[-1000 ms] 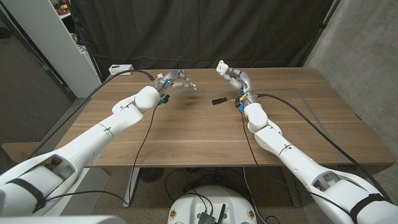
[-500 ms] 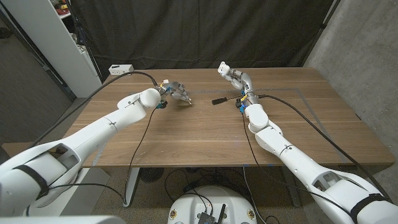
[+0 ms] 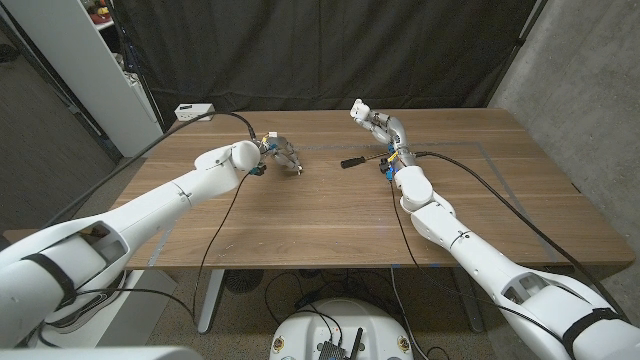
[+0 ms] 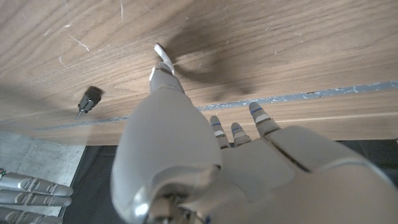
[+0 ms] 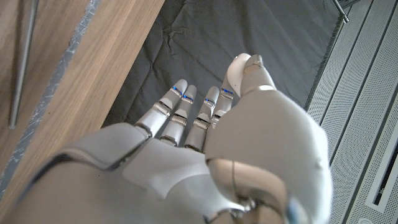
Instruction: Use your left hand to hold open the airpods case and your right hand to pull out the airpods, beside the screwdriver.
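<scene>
From the head camera my left hand (image 3: pixel 284 156) hung low over the table (image 3: pixel 330 215) with its fingers bunched downward, and I could not tell whether it held anything; the left wrist camera showed a small white piece (image 4: pixel 161 53) at a fingertip (image 4: pixel 163 76), too little of it visible to name. My right hand (image 3: pixel 370 119) was raised near the far edge, fingers partly curled and empty. The screwdriver (image 3: pixel 357 160) lay just beside that wrist, partly hidden.

Two glossy white arms with rounded shells and black bands near the shoulders; black cables run along each forearm. The left hand (image 3: pixel 283 154) and right hand (image 3: pixel 372 120) are silver-grey (fingertips carry small blue marks).
</scene>
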Robot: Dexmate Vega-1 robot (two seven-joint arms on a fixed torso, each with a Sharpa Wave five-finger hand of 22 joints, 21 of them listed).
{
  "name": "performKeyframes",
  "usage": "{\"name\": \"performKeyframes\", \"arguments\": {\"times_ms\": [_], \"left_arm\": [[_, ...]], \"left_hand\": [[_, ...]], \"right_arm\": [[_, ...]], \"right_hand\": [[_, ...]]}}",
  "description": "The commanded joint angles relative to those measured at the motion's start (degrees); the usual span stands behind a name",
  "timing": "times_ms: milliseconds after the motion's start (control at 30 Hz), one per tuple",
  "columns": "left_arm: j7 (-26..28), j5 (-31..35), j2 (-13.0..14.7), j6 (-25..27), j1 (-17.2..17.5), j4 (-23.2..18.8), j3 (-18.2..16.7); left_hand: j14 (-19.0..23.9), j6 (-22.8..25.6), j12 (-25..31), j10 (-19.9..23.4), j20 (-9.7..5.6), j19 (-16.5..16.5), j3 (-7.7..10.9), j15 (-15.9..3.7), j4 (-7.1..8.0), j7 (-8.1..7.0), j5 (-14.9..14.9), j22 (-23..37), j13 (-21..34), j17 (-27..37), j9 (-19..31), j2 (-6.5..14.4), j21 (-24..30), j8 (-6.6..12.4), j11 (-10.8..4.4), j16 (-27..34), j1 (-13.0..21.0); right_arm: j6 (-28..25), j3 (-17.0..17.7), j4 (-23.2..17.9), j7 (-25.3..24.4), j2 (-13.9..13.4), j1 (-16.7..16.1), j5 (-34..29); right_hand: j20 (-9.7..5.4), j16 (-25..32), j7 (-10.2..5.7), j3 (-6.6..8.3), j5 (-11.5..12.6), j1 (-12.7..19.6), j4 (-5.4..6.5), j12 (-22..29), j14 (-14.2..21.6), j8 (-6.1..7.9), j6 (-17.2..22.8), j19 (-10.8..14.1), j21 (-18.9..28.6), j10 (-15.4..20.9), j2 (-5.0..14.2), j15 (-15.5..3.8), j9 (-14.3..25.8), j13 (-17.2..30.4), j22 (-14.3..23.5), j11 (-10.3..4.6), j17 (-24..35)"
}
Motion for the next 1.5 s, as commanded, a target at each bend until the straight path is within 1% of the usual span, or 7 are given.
{"name": "performKeyframes", "arguments": {"times_ms": [33, 233, 367, 567, 733, 1133, 1500], "left_arm": [[-1.57, 5.96, 1.54, 4.34, -0.95, -3.35, 1.75], [-3.42, 7.19, 3.09, 6.41, -1.14, -6.44, 0.56], [4.28, 2.62, 4.37, 1.75, 3.58, -9.43, -5.72], [24.81, -4.59, 0.65, -16.38, 12.02, -6.85, -14.30], [32.70, -7.63, -4.29, -29.33, 13.20, -1.21, -15.89], [33.44, -14.96, -12.54, -51.31, 10.55, 10.97, -17.08], [23.18, -22.56, -16.47, -56.51, 7.62, 17.30, -16.11]], "left_hand": [[0.30, -6.73, 0.59, -0.89, -0.13, 0.43, -1.50, -0.14, 0.43, -1.36, 1.11, 0.23, -0.14, 0.14, -0.69, -0.65, 0.59, -1.36, -0.05, 0.28, -0.58], [-0.78, -23.91, 0.53, -3.90, 0.13, -0.59, -5.75, 0.58, 2.20, -3.09, 3.59, 0.31, -0.27, 0.42, -3.47, -3.21, 0.41, -1.28, 0.15, 0.24, -4.59], [-0.05, -30.00, 0.78, -4.48, 0.57, -0.47, -6.53, 1.72, 2.69, -2.96, 5.07, 0.32, -0.26, 0.49, -4.76, -4.48, 0.58, -1.25, 0.49, 0.69, -6.48], [7.19, -16.44, 3.56, 2.07, -0.80, 3.21, -5.74, -1.10, 2.15, -1.56, 8.35, 0.35, -0.14, 0.58, -7.00, -3.97, 1.63, 3.56, -1.19, 1.92, -6.36], [10.11, -9.91, 4.47, 4.86, -1.61, 4.97, -5.44, -2.67, 1.85, -1.92, 8.87, 0.40, -0.11, 0.62, -7.79, -2.90, 2.02, 4.97, -1.74, 2.16, -5.43], [11.84, -7.75, 5.19, 7.21, -1.95, 5.61, -5.33, -4.36, 1.49, -3.54, 8.77, 0.43, 0.03, 0.67, -8.39, -2.18, 1.97, 4.65, -2.34, 2.05, -4.43], [11.44, -2.07, 5.23, 7.89, -1.46, 4.85, -5.69, -4.15, 1.55, -3.19, 8.53, 0.36, 0.10, 0.69, -8.84, -2.10, 1.40, 5.86, -2.77, 1.44, -4.41]], "right_arm": [[0.29, 0.04, 1.11, 1.40, 0.15, 0.82, 1.17], [0.00, -0.23, 1.57, 2.47, 0.00, 1.43, 1.44], [-0.34, -0.37, 1.55, 2.43, -0.07, 1.65, 1.23], [-0.29, -0.79, 2.46, 1.62, 0.20, 2.29, 0.11], [-0.02, -1.53, 2.67, -0.40, 0.22, 2.77, -2.63], [-1.84, -2.87, 2.27, -3.22, 0.20, 3.42, -6.48], [-3.09, -3.56, 1.24, -3.46, 0.04, 3.40, -7.31]], "right_hand": [[0.42, 0.34, -4.88, -0.29, 0.17, -0.15, 0.02, -0.16, 0.33, 0.23, 5.02, -0.10, 0.03, 0.40, 0.58, -9.81, 2.32, 0.19, 0.20, 0.03, 0.22], [0.45, 0.42, -4.80, -0.33, 0.16, -0.16, 0.01, -0.17, 0.40, 0.18, 5.06, -0.07, 0.05, 0.55, 0.59, -9.81, 2.39, 0.19, 0.20, 0.15, 0.20], [0.40, 0.42, -4.86, -0.32, 0.16, -0.09, -0.02, -0.29, 0.35, 0.13, 5.03, -0.12, 0.03, 0.34, 0.61, -9.87, 2.41, 0.21, 0.20, -0.18, 0.20], [0.40, 0.47, -4.78, -0.33, 0.15, -0.01, -0.06, -0.28, 0.34, 0.06, 5.05, -0.13, 0.03, 0.46, 0.67, -9.88, 2.48, 0.29, 0.20, 0.03, 0.18], [0.52, 0.52, -4.74, -0.34, 0.16, 0.11, -0.13, -0.24, 0.44, 0.00, 5.16, -0.01, 0.07, 0.60, 0.61, -9.88, 2.45, 0.36, 0.20, -0.17, 0.15], [0.66, 0.61, -4.75, -0.40, 0.16, 0.18, -0.14, -0.27, 0.49, -0.14, 5.30, -0.04, 0.05, 0.74, 0.61, -9.87, 2.40, 0.42, 0.20, -0.28, 0.14], [0.66, 0.70, -4.57, -0.50, 0.14, 0.14, -0.12, -0.36, 0.58, -0.24, 5.51, 0.03, 0.06, 0.76, 0.53, -9.78, 2.35, 0.41, 0.19, 0.08, 0.12]]}}
